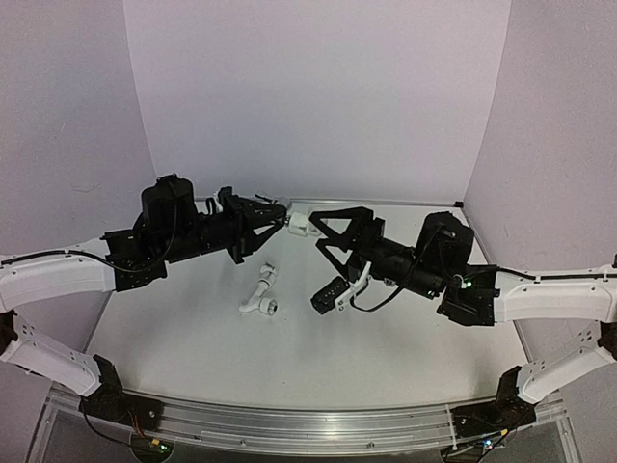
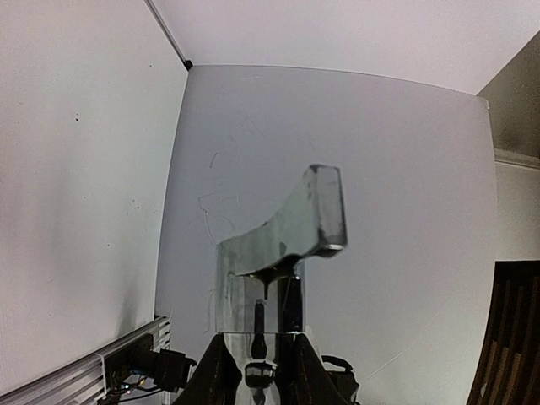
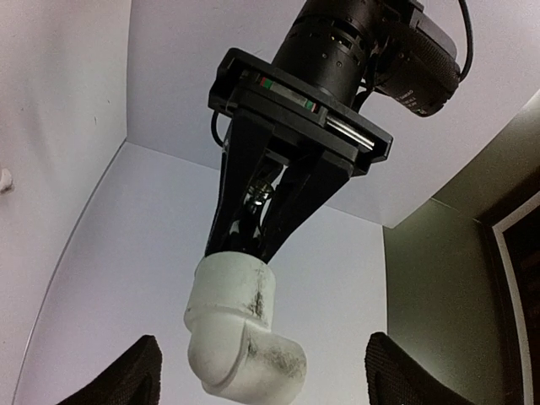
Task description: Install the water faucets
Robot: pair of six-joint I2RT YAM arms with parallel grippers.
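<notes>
My left gripper [image 1: 275, 218] is shut on a chrome faucet [image 2: 287, 245] and holds it above the table, pointing right. In the left wrist view the faucet stands up from between the fingers [image 2: 221, 371]. A white elbow fitting [image 1: 301, 224] sits on the faucet's far end. In the right wrist view the elbow [image 3: 240, 337] hangs below the left gripper [image 3: 261, 219]. My right gripper [image 1: 319, 235] is wide open. Its fingertips [image 3: 135, 371] stand either side of the elbow and do not touch it.
A second faucet [image 1: 260, 294], white and chrome, lies on the table in front of the grippers. A black camera on a white bracket is fixed under the right wrist. White walls close in the back and both sides.
</notes>
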